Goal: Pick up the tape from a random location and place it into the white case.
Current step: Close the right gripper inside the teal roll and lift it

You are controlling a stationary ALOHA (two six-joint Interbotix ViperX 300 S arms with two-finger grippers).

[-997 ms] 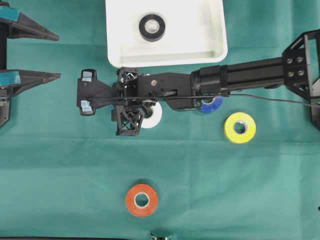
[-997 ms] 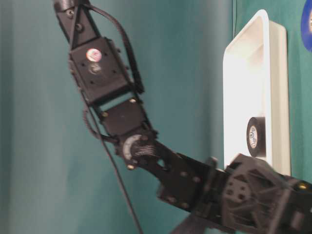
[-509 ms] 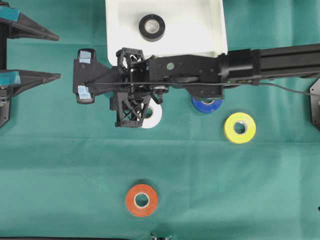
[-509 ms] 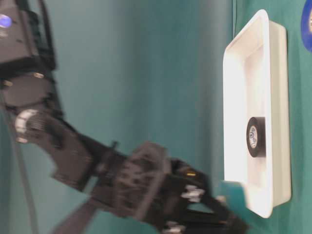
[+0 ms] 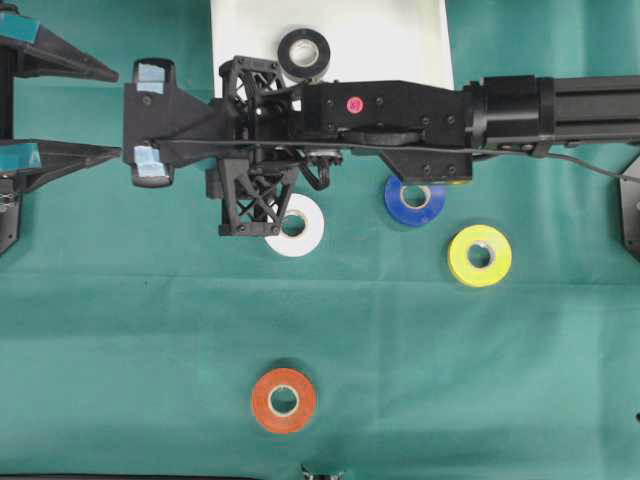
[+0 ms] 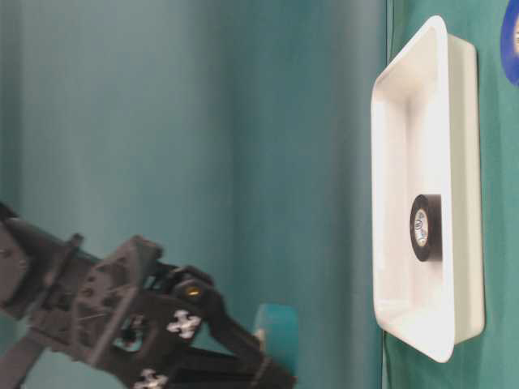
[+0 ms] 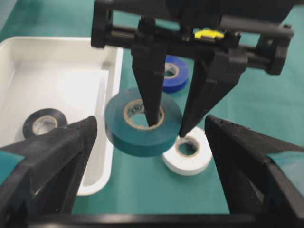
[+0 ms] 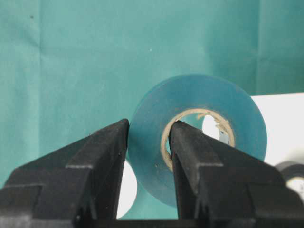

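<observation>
My right gripper is shut on a teal tape roll, one finger through its core and the other outside its wall. The roll hangs above the green cloth, close to the white case's near corner; the overhead view hides it under the arm. The white case lies at the top centre with a black tape roll inside. My left gripper stands open at the left edge, its tips close to the right gripper, with nothing held.
Loose rolls lie on the cloth: white, blue, yellow and orange. The right arm stretches across the case's front edge. In the table-level view the case shows the black roll.
The right arm has risen and swung toward the case and leftward with the teal roll in its grip, uncovering the white and blue rolls. The left gripper has stayed still.
</observation>
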